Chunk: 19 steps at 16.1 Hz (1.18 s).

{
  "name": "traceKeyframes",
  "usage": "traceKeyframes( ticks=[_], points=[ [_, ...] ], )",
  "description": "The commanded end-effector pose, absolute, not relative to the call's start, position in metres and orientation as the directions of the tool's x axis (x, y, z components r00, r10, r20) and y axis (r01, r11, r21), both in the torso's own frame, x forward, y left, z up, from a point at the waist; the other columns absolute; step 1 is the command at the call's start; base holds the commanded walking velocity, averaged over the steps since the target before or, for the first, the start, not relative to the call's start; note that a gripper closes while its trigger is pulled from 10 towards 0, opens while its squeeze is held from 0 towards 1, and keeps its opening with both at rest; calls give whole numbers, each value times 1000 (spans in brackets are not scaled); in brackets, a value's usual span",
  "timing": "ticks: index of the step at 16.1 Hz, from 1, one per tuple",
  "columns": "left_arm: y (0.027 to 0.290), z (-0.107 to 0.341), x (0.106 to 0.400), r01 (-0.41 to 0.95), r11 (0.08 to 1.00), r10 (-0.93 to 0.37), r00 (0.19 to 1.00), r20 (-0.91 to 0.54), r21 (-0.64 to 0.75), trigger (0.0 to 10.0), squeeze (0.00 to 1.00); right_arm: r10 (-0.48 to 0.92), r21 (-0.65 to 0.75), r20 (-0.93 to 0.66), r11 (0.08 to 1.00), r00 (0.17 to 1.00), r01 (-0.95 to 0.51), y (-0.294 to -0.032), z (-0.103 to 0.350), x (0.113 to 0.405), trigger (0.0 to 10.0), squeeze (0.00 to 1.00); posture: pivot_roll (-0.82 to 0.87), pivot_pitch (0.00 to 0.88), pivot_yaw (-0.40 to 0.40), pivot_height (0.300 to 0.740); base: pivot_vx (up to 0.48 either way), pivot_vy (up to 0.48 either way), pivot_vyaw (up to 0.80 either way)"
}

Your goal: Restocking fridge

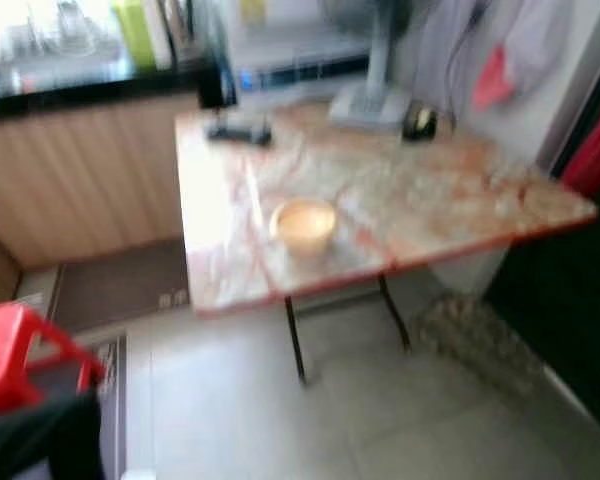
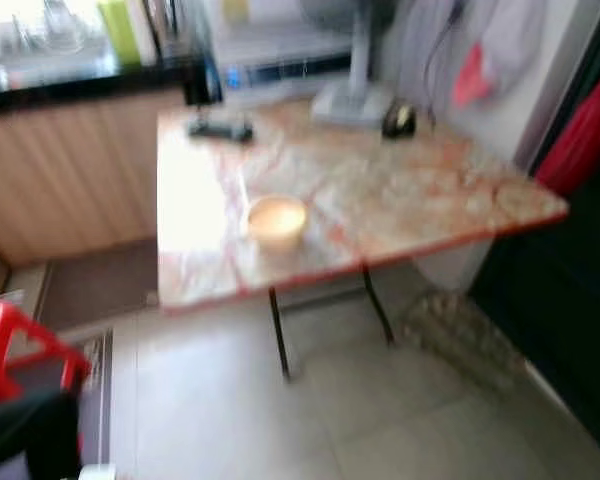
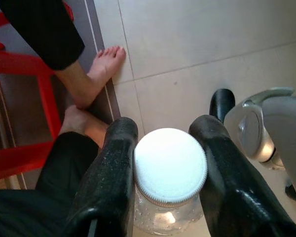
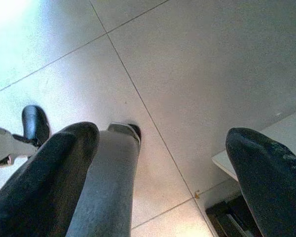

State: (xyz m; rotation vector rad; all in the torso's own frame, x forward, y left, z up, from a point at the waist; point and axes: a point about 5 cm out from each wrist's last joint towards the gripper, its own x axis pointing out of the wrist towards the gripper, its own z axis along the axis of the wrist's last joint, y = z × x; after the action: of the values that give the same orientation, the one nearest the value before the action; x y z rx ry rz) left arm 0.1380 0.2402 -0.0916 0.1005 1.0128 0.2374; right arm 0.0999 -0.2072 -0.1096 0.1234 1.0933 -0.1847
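Jaws first: in the left wrist view we find the left gripper (image 3: pixel 165 173) clamped on a clear jar (image 3: pixel 168 207), its two black fingers (image 3: pixel 111 173) pressed against either side of the white lid (image 3: pixel 170 165). Below it lies pale tiled floor (image 3: pixel 197 44). We note a person's bare feet (image 3: pixel 96 74) beside a red stool (image 3: pixel 19 94), and dark trouser legs (image 3: pixel 44 29) above them. Part of the robot's silver body (image 3: pixel 266 123) is near the jar.

Turning to the right wrist view, we record the right gripper (image 4: pixel 160 173) with its jaws well apart and nothing between them, hanging over the same tiled floor.

Both eye views are blurred. We observe a marble-patterned desk (image 1: pixel 460 190) on thin dark legs, with a small pale bowl (image 1: pixel 303 225) near its near edge, a dark flat object (image 1: pixel 238 131) at its far left, and a fan base (image 1: pixel 370 100) at its far side. A wooden counter (image 1: pixel 80 170) stands far left. The red stool (image 1: pixel 20 350) sits at near left.
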Motion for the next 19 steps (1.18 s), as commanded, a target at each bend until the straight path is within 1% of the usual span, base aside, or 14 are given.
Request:
traceKeyframes(
  ticks=[1,11,19],
  points=[
    [243,-92,136,-139,966,259,486,-835,218,10000,0,-80,21,-886,977,457,211,-204,-109,104,10000,0,83,0,-18,740,0,0,0],
    [243,-93,134,-147,964,263,477,-839,219,10000,0,-74,22,-889,979,452,203,-203,-110,103,10000,0,88,0,-21,740,0,0,0],
    [241,-94,133,-146,967,254,469,-846,210,10000,0,-64,23,-892,982,447,187,-203,-110,103,10000,0,90,0,-22,740,0,0,-800]
  ],
)
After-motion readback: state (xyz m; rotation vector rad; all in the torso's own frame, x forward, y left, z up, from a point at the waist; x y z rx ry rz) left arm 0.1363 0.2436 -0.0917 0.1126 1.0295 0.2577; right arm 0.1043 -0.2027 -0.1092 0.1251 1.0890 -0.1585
